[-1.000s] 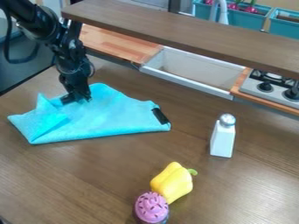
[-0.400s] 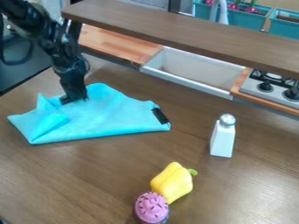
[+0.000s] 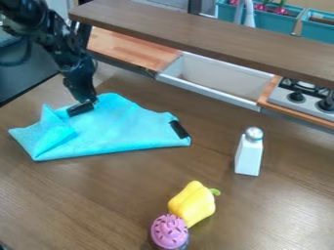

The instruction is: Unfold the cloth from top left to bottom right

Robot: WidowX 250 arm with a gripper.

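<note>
Cupcake, toy, pink-topped with dark sprinkles, at the near edge of the view, on the brown wood-grain table. Just behind it and to its right, a yellow plastic bell pepper with a green stem; the two overlap in view, contact uncertain. Further back on the right, a white tapered shaker with a silvery top, upright, well apart from both

Bright turquoise fabric cloth lies across the left of the table, folded; near its left end a creased flap rises to a small peak. Black rectangular patch near its right end, a second black strip toward the upper left. Black two-finger gripper is right by that second strip, at the cloth's upper left, pointing down. Cannot tell how far open it is, or whether it has hold of the cloth

Beyond: pale wooden counter, white rectangular basin, grey stove with black knobs at right. Raised brown shelf crosses above them; teal planters behind
</note>
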